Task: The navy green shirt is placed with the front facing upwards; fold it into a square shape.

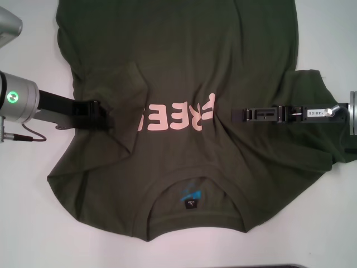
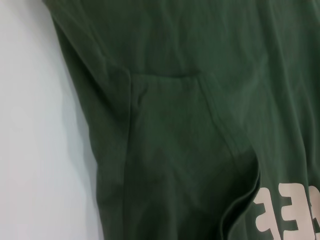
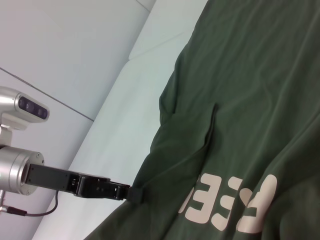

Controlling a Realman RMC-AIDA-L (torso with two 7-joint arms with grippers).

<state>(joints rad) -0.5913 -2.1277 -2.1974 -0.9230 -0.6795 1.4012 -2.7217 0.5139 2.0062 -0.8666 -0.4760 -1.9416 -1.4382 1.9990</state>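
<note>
Shirt between both end effectors, seemingly

Bench: white, smooth surface, bare along both sides and the near edge in the head view. Lying directly on it: the navy green shirt, spread flat, front up, pale pink chest lettering showing, collar with small black neck label toward the near edge, one sleeve folded inward over the body

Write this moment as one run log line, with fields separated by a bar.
navy green shirt: front up, left sleeve folded inward | left gripper: at folded sleeve | right gripper: over chest | square: not done
</note>
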